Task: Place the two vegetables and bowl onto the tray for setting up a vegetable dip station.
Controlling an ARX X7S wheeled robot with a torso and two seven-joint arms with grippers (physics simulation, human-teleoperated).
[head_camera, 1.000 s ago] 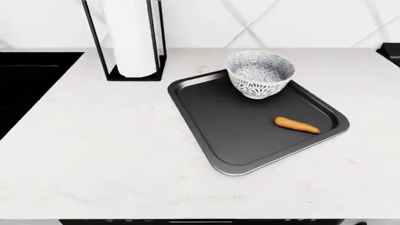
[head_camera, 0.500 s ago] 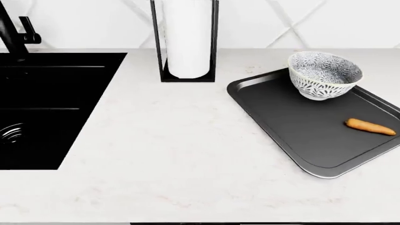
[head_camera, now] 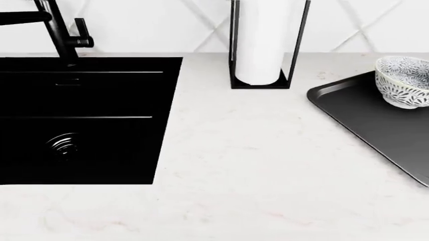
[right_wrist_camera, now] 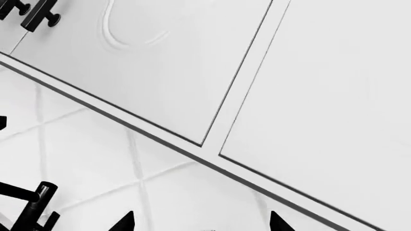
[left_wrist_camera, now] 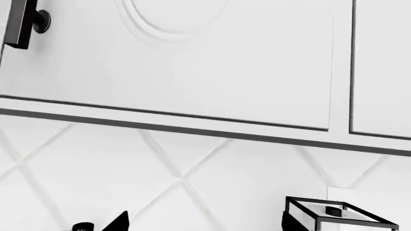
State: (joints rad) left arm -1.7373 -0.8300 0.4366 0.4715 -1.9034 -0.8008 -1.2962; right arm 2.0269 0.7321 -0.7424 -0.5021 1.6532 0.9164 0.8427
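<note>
Swings left from a second ago: black sink (head_camera: 87,120) and faucet (head_camera: 60,30) now fill the left, paper towel roll (head_camera: 264,40) mid-frame, tray (head_camera: 362,118) pushed to the right edge with the bowl (head_camera: 404,80) on its back corner. Carrot out of frame, cucumber unseen, likely being sought. Broad counter (head_camera: 254,165) between sink lip and tray rim. Left gripper (left_wrist_camera: 205,224) and right gripper (right_wrist_camera: 200,222) spread wide, empty, facing cabinets.

White cabinet door (left_wrist_camera: 212,62), tiled wall (left_wrist_camera: 160,183), holder frame (left_wrist_camera: 337,216).

A home kitchen — a black sink (head_camera: 87,120) with a black faucet (head_camera: 57,27) is set into a pale stone countertop (head_camera: 254,165), a paper towel holder (head_camera: 266,45) stands by the diamond-tiled backsplash (left_wrist_camera: 160,183), and white wall cabinets (left_wrist_camera: 212,62) hang above.
</note>
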